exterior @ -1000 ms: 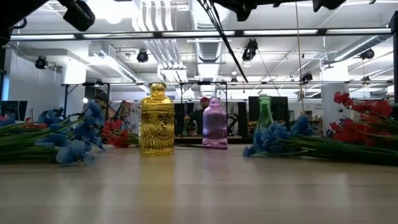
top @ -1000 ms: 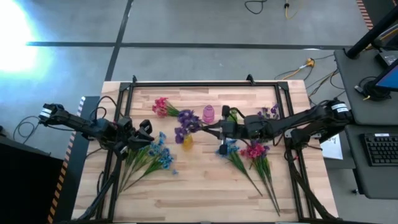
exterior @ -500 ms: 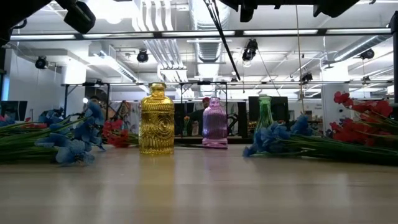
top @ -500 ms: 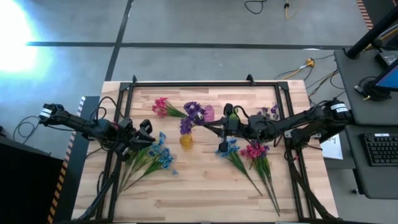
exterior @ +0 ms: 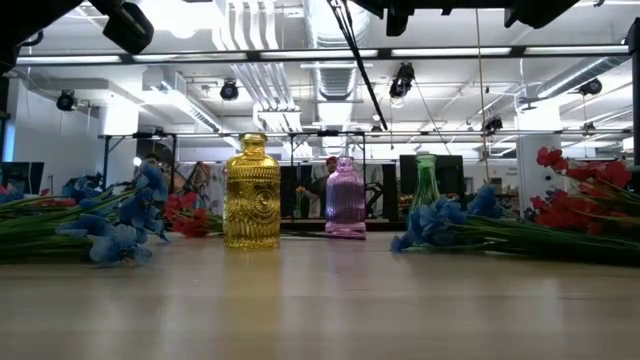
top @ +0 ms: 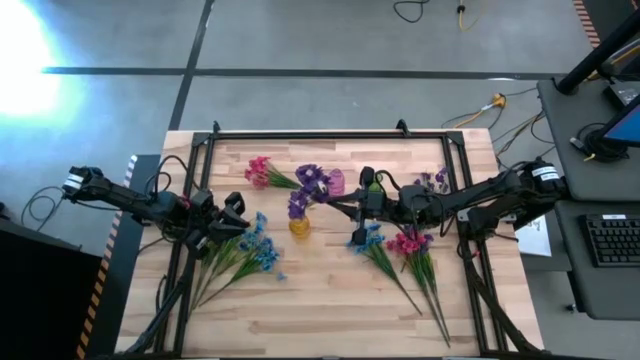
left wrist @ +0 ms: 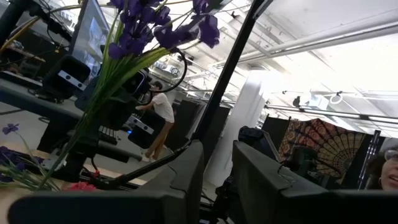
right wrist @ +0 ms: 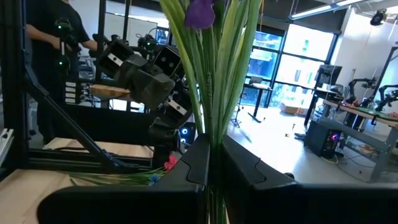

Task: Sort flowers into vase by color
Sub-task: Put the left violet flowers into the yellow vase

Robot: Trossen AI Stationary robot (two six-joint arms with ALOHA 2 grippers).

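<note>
Wooden table [top: 330, 300]: right fingers [right wrist: 214, 163] clamp purple flowers [top: 308, 186] above vases [top: 300, 226]

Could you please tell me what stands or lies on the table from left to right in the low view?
Blue flowers → yellow vase → pink vase → green vase → second blue flowers → red-pink flowers.

Pale wood-plank worktop [top: 320, 300]. Standing on it: gold vase [exterior: 252, 192], pink vase [exterior: 346, 198], green vase [exterior: 425, 184]. Lying on it: blue flowers [top: 258, 246], pink sprigs [top: 260, 172], blue-and-red bunch [top: 400, 245].
</note>
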